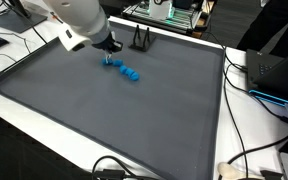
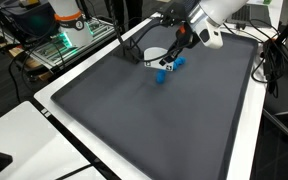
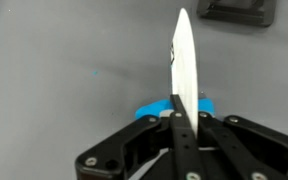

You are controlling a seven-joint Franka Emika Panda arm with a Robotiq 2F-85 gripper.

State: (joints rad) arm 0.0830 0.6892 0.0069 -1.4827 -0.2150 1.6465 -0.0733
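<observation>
The gripper [image 3: 181, 120] had its fingers pinched tight on a thin white piece [image 3: 181, 55], just beside the blue object [image 1: 130, 72] on the grey mat [image 1: 134, 125], and I judged that such a narrow hold could let the piece twist or slip.

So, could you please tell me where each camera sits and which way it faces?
Exterior view: raised beyond one table edge, looking down across the grey mat; the arm enters upper left, gripper above the blue piece.
Exterior view: raised off a mat corner, looking diagonally across it; the arm enters upper right.
Wrist view: on the wrist, looking down along the shut gripper, which pinches a white strip.
Shared: all three show the gripper and blue piece.
</observation>
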